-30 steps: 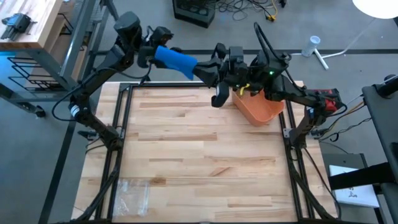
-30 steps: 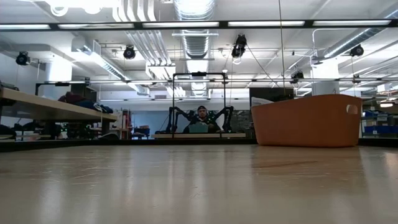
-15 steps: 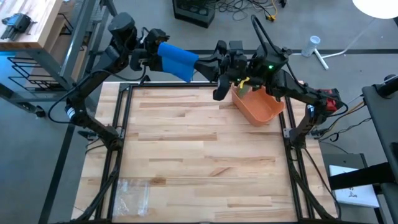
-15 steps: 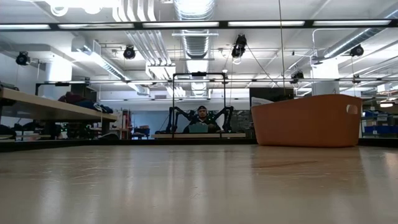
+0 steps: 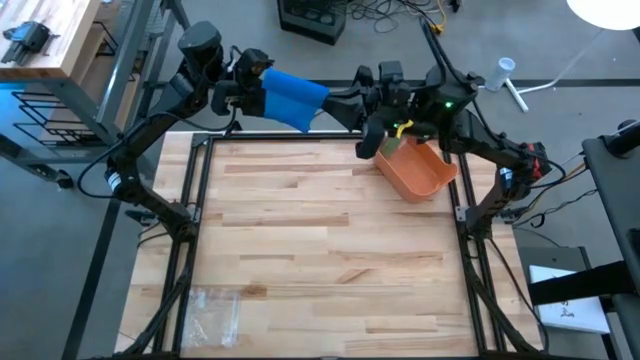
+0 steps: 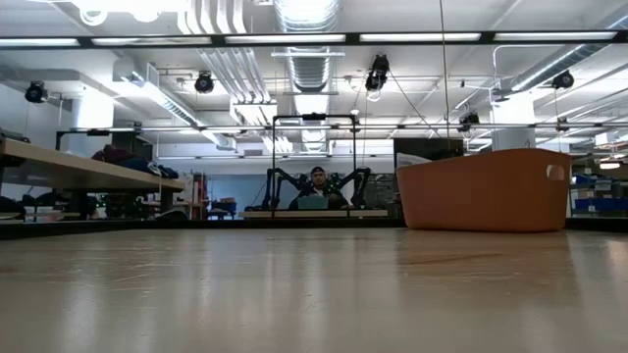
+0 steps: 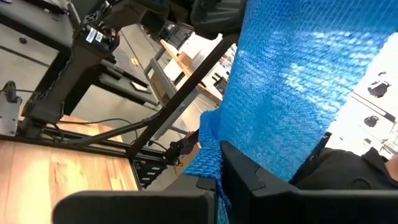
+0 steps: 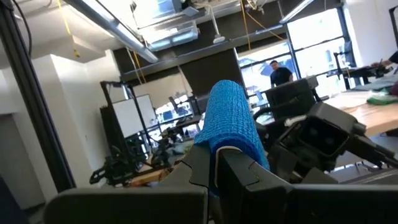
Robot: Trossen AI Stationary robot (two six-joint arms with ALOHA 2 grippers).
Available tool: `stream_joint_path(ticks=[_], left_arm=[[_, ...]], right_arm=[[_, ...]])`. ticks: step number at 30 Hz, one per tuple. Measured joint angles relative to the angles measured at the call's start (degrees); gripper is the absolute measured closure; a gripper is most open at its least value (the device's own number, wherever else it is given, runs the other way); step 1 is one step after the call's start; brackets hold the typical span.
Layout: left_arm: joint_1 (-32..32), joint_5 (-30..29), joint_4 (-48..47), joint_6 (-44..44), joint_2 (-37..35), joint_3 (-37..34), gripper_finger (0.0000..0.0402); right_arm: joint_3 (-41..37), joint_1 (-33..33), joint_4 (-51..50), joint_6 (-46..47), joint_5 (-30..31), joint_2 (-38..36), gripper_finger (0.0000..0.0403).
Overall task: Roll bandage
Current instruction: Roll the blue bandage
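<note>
The blue bandage (image 5: 292,97) is a broad woven strip held in the air above the table's far edge, spanning between my two grippers. My left gripper (image 5: 258,90) is shut on its left end and my right gripper (image 5: 331,103) is shut on its right end. In the left wrist view the bandage (image 7: 292,81) covers the upper middle and right beyond the fingers. In the right wrist view the bandage (image 8: 231,121) rises between the fingers, with the left arm's gripper behind it. The low view shows neither gripper nor the bandage. My left gripper pinches the bandage's left end (image 7: 214,163) between its two fingers (image 7: 252,177), coming level from the table's left. The strip is lifted clear of the table and runs away from the fingers toward the other gripper; a loose corner hangs beside the hold. My right gripper pinches the bandage's right end (image 8: 217,144) between its two fingers (image 8: 242,167), coming roughly level from the table's right. The strip is clear of the table and stands up past the fingertips toward my left gripper. One layer or several, I cannot tell.
An orange bin (image 5: 418,172) stands at the table's far right, just below the right arm; it also shows in the low view as the bin (image 6: 486,189). A clear plastic bag (image 5: 212,310) lies at the near left. A person (image 6: 316,179) sits far behind the table.
My right gripper has gone a little toward the table's right and far edge and its wrist has rolled. The bandage's right end has followed it, while the left end has stayed about where it was. Both grippers have stayed shut.
</note>
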Motion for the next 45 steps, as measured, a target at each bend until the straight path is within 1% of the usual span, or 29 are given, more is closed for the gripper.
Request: stream_joint_path(ticks=[6, 10, 19, 22, 24, 29, 33, 37, 41, 45], left_arm=[[-0.69, 0.02, -0.09, -0.73, -0.02, 0.00, 0.0401], [-1.56, 1.16, -0.30, -1.10, -0.35, 0.00, 0.0401], [-1.88, 1.75, -0.33, -2.07, -1.75, 0.07, 0.0401], [-2.01, 2.47, -0.28, -2.05, -2.43, 0.09, 0.0401], [-2.01, 2.47, -0.26, -2.05, -2.67, 0.11, 0.0401], [-2.14, 2.39, -0.19, -1.77, -2.92, 0.11, 0.0401], [-2.28, 0.25, 0.04, -1.30, -3.04, 0.11, 0.0401], [-3.13, 0.02, 0.01, -1.38, -2.16, 0.11, 0.0401], [-3.45, -0.33, -0.22, -1.76, -1.84, 0.11, 0.0394], [-3.50, -0.48, -0.01, -2.00, -1.84, 0.11, 0.0375]], right_arm=[[0.00, -0.63, -2.26, -2.66, 0.25, -0.19, 0.0400], [0.00, -0.63, -4.04, -6.55, 3.15, -0.08, 0.0400], [0.00, -0.74, -7.80, -14.10, 3.76, -0.08, 0.0400], [0.00, -0.72, -8.25, -15.97, 5.86, -0.06, 0.0400], [0.00, -0.72, -8.23, -16.63, 7.61, -0.02, 0.0400], [0.00, -0.72, -8.25, -19.48, 8.96, 0.03, 0.0400], [0.00, -0.72, -8.23, -20.94, 9.14, 0.03, 0.0400], [0.00, -0.72, -8.25, -22.44, 9.11, 0.03, 0.0400], [0.00, -0.72, -8.61, -24.40, 9.14, 0.03, 0.0400], [0.00, -0.72, -8.65, -24.73, 9.14, 0.07, 0.0400]])
